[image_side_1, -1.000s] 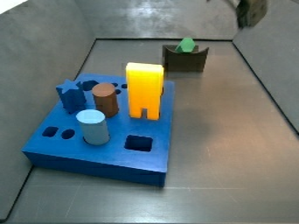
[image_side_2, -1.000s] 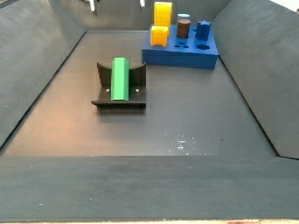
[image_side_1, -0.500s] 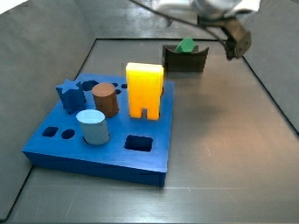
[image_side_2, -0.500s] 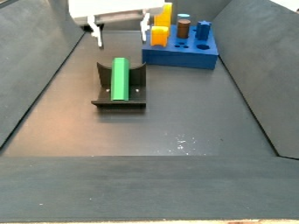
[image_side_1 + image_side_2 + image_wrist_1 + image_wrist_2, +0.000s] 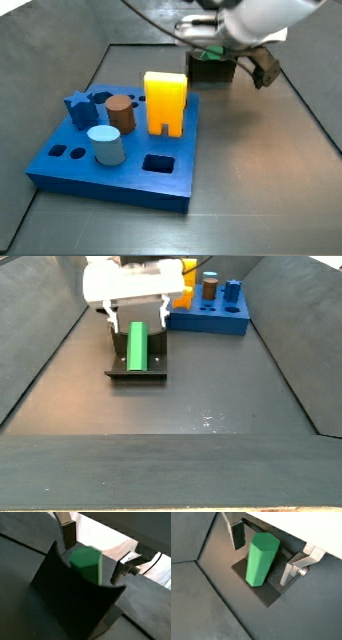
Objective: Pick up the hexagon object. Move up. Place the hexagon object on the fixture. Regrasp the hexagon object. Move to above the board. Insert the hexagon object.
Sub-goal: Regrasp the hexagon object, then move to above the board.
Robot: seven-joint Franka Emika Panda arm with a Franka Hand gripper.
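Note:
The bright green hexagon object (image 5: 136, 344) lies along the notch of the dark fixture (image 5: 135, 373) on the floor. My gripper (image 5: 138, 320) hangs low over its far end, open. Both wrist views show the hexagon object (image 5: 261, 558) (image 5: 85, 559) between the two fingers (image 5: 238, 534) (image 5: 68, 534), with a gap on each side. The gripper (image 5: 264, 554) (image 5: 93, 552) holds nothing. In a side view the gripper (image 5: 225, 62) covers the top of the fixture (image 5: 211, 72) and partly hides the prism. The blue board (image 5: 134, 160) lies apart from the fixture.
On the board stand a yellow-orange arch block (image 5: 166, 100), a brown cylinder (image 5: 120, 112), a light-blue cylinder (image 5: 106, 146) and a blue peg (image 5: 80, 104). Sloped grey walls (image 5: 40, 356) enclose the floor on both sides of the fixture.
The gripper has come down from the upper edge of the views to straddle the hexagon object on the fixture. The hexagon object and the fixture have not moved.

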